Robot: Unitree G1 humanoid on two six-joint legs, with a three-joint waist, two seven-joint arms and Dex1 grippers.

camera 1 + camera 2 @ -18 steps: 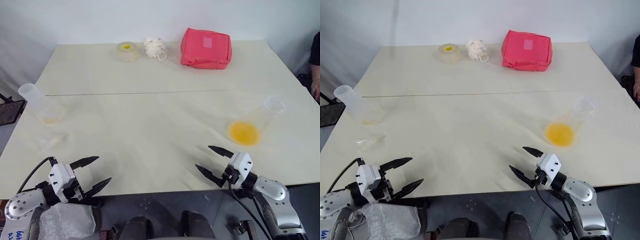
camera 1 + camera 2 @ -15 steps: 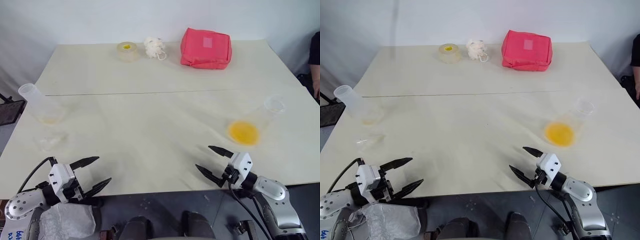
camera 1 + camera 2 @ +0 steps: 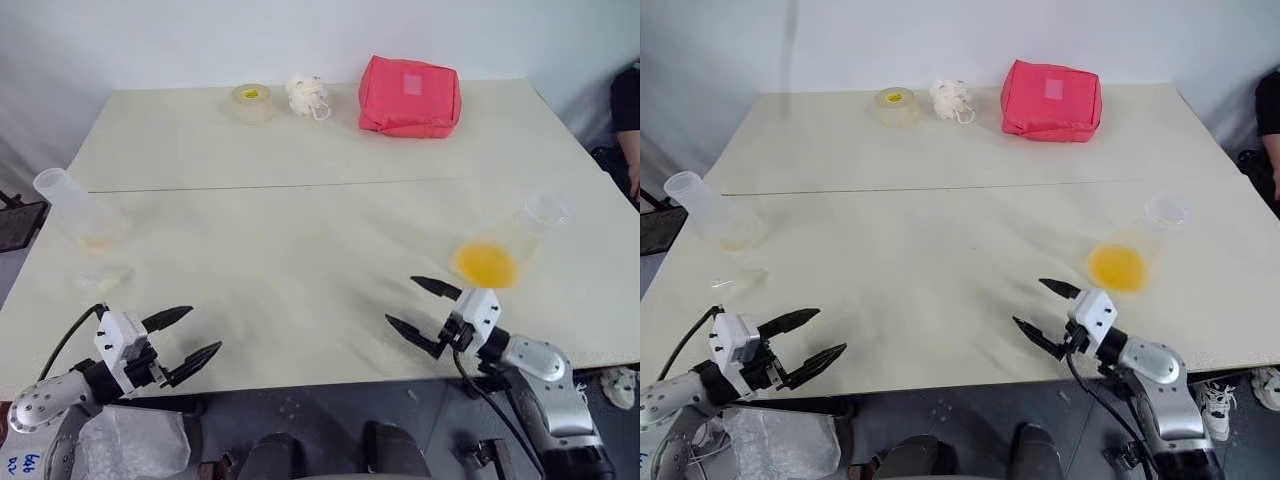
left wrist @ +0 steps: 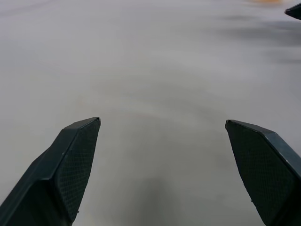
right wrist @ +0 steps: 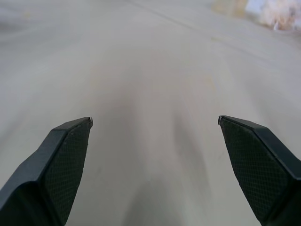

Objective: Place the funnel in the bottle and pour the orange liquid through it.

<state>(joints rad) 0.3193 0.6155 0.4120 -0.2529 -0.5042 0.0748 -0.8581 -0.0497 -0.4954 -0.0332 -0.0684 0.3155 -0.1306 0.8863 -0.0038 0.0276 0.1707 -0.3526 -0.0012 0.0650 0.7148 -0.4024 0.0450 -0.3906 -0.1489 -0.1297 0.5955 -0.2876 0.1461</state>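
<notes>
Both arms have shifted a little over the last moment: the left claw [image 3: 183, 335] and the right claw [image 3: 424, 307] now sit slightly further in over the near edge of the worktop [image 3: 300, 240], jaws spread wide and empty. Nothing on it has been touched. The bottle [image 3: 82, 215] stands far left with the funnel [image 3: 103, 279] just beside it, nearer; the orange liquid [image 3: 485, 264] pools in the flask [image 3: 512, 246] on the right. Likely the reach is only starting.
</notes>
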